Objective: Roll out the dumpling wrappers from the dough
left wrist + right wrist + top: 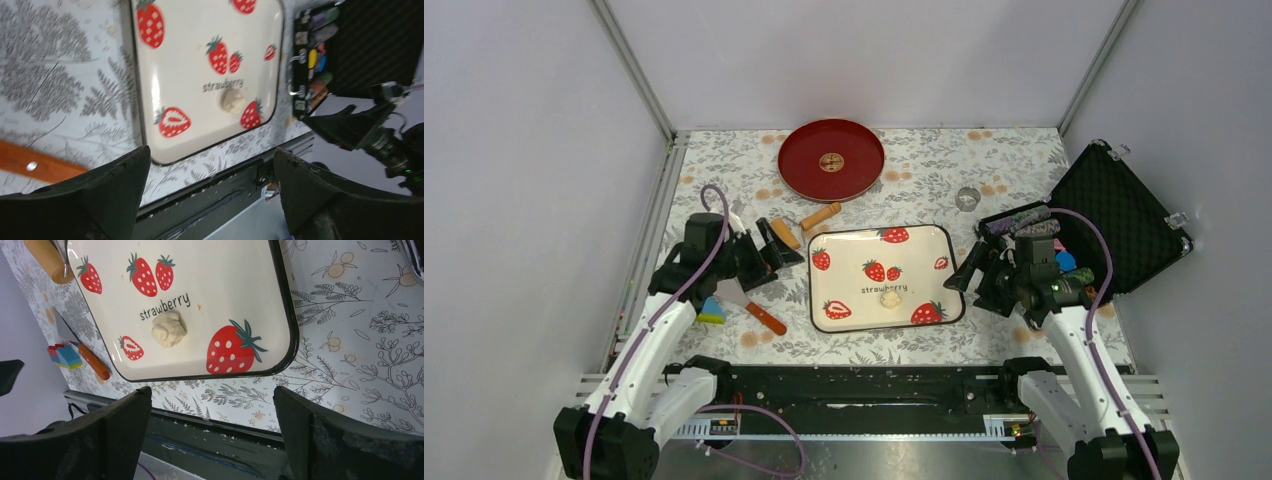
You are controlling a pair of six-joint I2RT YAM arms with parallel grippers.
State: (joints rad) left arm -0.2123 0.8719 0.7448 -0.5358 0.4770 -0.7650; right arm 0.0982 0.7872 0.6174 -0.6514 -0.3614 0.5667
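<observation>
Dough (169,329) lies between spread left tool (776,250), right tool (965,271).

Dough lump on the tray, no wrapper on the plate.

The dough (169,329) is a pale cream, uneven lump, still thick and not flattened, with a smaller rounded knob on one side. It lies alone in the near half of the strawberry tray (849,250), just under the printed word "strawberry" and beside the large strawberry in the tray's near right corner, apart from the rim. The plate's emblem is a small, flat, round, tan-cream disc printed at the centre of the red plate (799,175), far smaller than the plate and well apart from the dough. Its surface detail is too small to make out.
</observation>
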